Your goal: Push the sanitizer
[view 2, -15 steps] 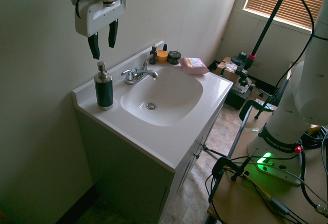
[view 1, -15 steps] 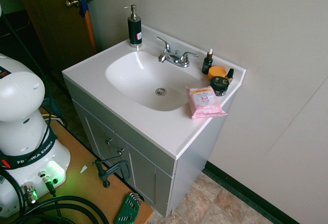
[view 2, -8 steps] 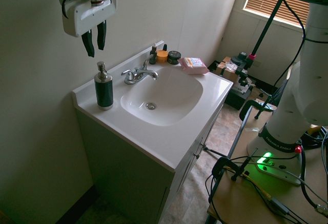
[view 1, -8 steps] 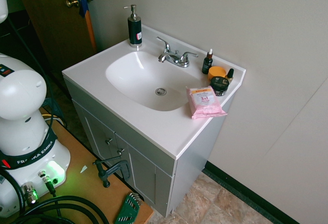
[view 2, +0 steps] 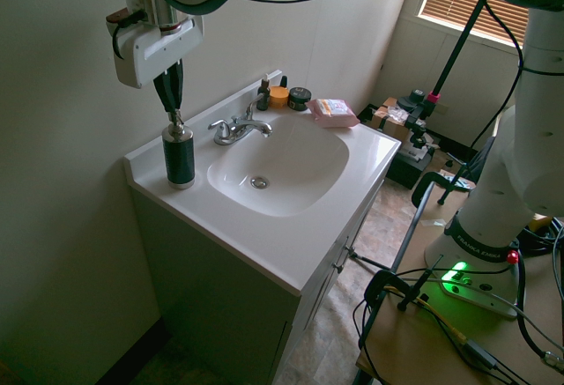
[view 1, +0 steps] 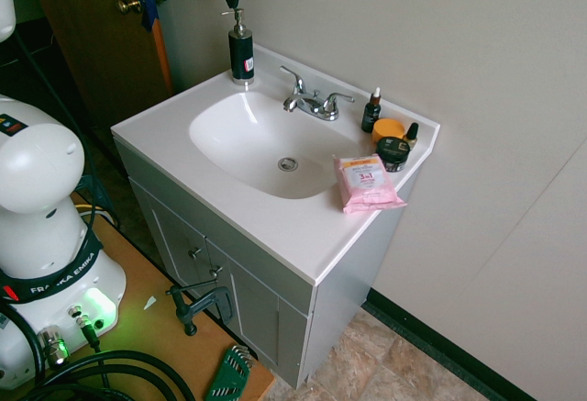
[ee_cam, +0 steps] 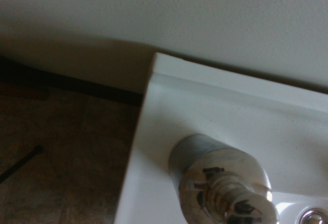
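The sanitizer (view 1: pixel 241 52) is a tall dark pump bottle with a silver pump head. It stands upright on the white vanity top (view 1: pixel 165 126) at the back corner by the wall, also seen at sanitizer (view 2: pixel 179 158). My gripper (view 1: pixel 233 5) hangs straight down over it, fingers pressed together, tips just above the pump head. From the other side the gripper (view 2: pixel 174 107) looks shut, with nothing between its fingers. The wrist view looks down on the shiny pump head (ee_cam: pixel 225 193) and the corner of the vanity top.
A chrome faucet (view 1: pixel 312 103) stands behind the basin (view 1: pixel 261 139). At the far end are a small dropper bottle (view 1: pixel 371 112), an orange jar (view 1: pixel 389 129), a dark jar (view 1: pixel 393 151) and a pink wipes pack (view 1: pixel 365 181). The wall runs close behind the sanitizer.
The gripper has come down a little to just over the pump head, and its fingers have gone from spread apart to together. The bottle has not moved.
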### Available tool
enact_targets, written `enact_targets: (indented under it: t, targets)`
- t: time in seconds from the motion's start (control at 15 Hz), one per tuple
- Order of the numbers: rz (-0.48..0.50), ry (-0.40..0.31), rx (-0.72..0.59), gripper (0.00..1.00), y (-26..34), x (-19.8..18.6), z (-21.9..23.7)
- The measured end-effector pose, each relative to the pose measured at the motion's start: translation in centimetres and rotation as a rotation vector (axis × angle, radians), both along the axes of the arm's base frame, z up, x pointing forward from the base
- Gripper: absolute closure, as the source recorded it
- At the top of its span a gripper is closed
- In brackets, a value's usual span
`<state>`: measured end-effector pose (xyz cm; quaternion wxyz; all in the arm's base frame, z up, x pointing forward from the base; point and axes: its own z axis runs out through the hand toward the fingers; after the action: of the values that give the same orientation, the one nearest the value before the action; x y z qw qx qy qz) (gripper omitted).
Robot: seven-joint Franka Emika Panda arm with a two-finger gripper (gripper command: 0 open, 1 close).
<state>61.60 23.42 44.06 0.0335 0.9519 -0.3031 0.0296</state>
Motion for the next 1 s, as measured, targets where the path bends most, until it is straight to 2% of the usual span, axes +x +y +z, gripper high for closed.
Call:
enact_targets:
  t: [1.0]
  targets:
    - [-0.015,-0.017,0.026,1.0,-0.4,0.0,-1.6]
